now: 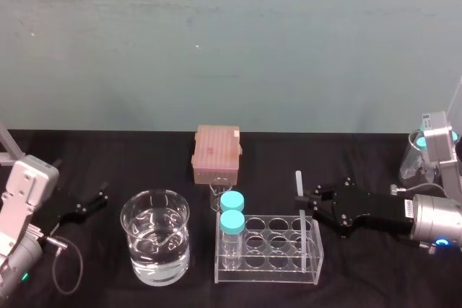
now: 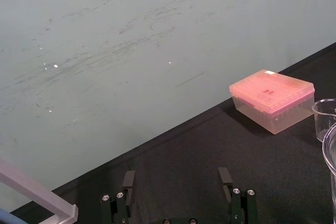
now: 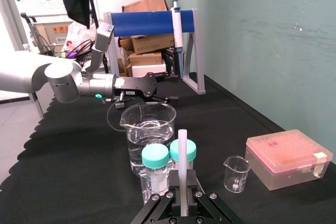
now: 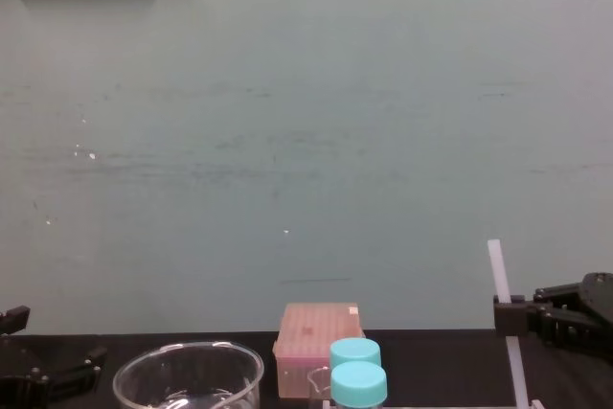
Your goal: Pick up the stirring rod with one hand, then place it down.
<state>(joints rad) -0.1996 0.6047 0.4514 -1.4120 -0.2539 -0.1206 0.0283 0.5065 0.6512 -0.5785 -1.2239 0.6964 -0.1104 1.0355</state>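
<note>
Firmly clenched on the stirring rod (image 1: 297,182), the right gripper (image 1: 306,198) holds it upright, gripping a little below its top. The rod's lower part runs down from the gripper into the near end of a clear tube rack (image 1: 267,270); whether its tip rests in a hole or hangs just clear cannot be told. Beyond the gripper, at the rack's far end, stand two blue-capped bottles (image 1: 232,223), with a water-filled beaker (image 1: 155,247) farther out. The left gripper (image 1: 90,203) sits parked well apart, fingers spread. The grasp looks made; the next move likely calls for opening the right gripper to let go of the rod.
</note>
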